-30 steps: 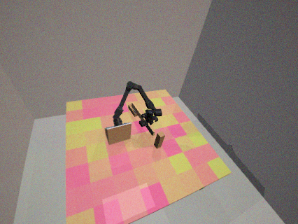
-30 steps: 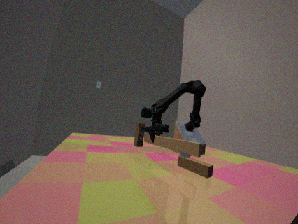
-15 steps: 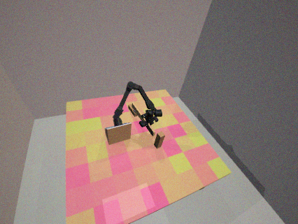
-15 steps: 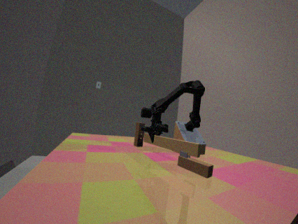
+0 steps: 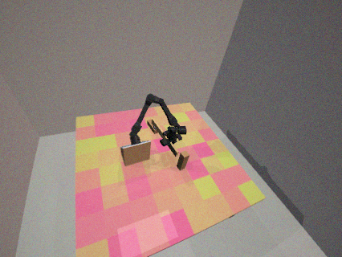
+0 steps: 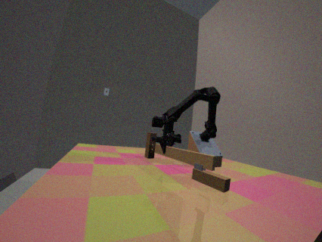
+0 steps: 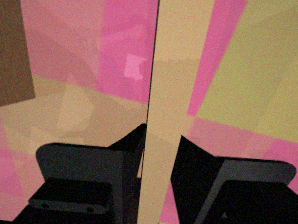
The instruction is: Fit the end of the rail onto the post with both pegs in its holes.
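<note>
The long wooden rail (image 6: 190, 156) is off the table at its near end and tilted, and my gripper (image 6: 165, 144) is shut on it close to that end. The short wooden post (image 6: 151, 145) stands just beyond the near end. I cannot tell whether the rail touches it, and the pegs are too small to see. The low footboard block (image 6: 211, 180) with its grey bracket (image 6: 198, 166) lies under the rail's far end. In the wrist view the rail (image 7: 167, 95) runs straight up between my fingers. A dark brown piece (image 7: 14, 55) that may be the post shows at the top left.
In the top view the post (image 5: 183, 160) stands at the right, the footboard block (image 5: 152, 124) behind it, and my gripper (image 5: 168, 140) between them. A wooden board (image 5: 136, 152) stands at the arm's base. Walls enclose the chequered mat on three sides.
</note>
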Tool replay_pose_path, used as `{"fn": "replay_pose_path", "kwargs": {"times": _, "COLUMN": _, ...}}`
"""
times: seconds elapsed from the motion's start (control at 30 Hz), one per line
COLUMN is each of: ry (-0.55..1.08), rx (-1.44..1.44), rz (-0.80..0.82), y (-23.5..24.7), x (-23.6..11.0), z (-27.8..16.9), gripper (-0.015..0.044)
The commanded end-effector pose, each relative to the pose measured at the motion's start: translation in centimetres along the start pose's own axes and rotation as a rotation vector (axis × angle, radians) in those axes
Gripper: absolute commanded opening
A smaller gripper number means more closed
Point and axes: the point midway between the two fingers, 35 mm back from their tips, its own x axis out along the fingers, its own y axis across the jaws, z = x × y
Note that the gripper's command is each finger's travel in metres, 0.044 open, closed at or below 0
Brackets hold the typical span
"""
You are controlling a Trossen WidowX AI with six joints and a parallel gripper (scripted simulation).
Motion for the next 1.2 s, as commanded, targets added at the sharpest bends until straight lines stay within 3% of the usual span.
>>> {"fn": "replay_pose_path", "kwargs": {"times": 0.0, "ry": -0.007, "rx": -0.001, "rz": -0.006, "y": -0.1, "x": -0.1, "z": -0.1, "gripper": 0.0}}
{"fn": "replay_pose_path", "kwargs": {"times": 1.17, "ry": -0.006, "rx": -0.001, "rz": -0.006, "y": -0.1, "x": 0.1, "z": -1.2, "gripper": 0.0}}
